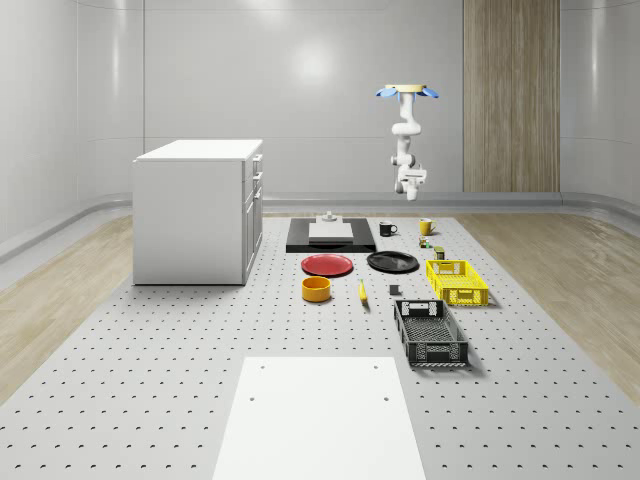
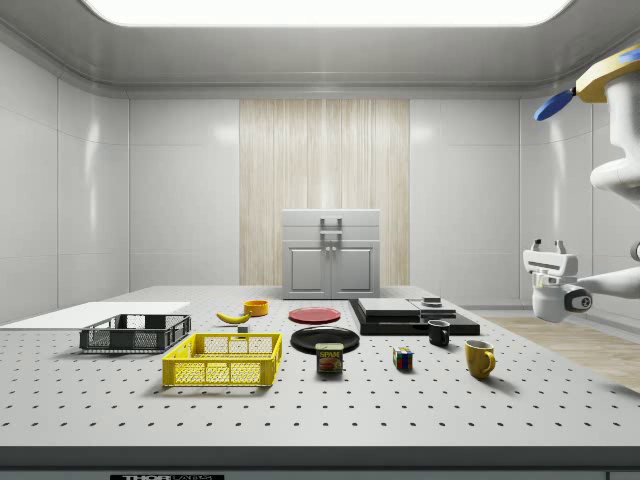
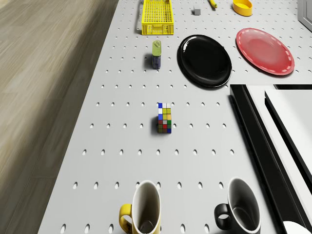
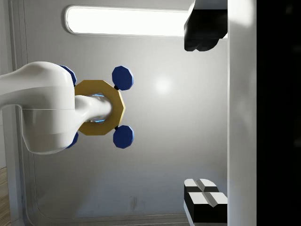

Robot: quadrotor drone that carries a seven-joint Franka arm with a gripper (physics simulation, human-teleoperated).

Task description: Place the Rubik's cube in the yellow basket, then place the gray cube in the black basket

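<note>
Side view | hovering drone (image 2: 608, 82) high above worktop's (image 2: 300, 405) far end | white claw (image 2: 548, 245) fingers apart, empty | multicoloured Rubik's cube (image 2: 402, 358) between tin and yellow mug

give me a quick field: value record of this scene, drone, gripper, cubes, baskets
drone: hovering high over the far end of the table, near the mugs
gripper: in the air, holding nothing, fingers apart
rubik's cube: on the table, between the can and the yellow mug
gray cube: on the table beside the yellow basket
yellow basket: empty
black basket: empty
task progress: neither cube moved yet
</note>
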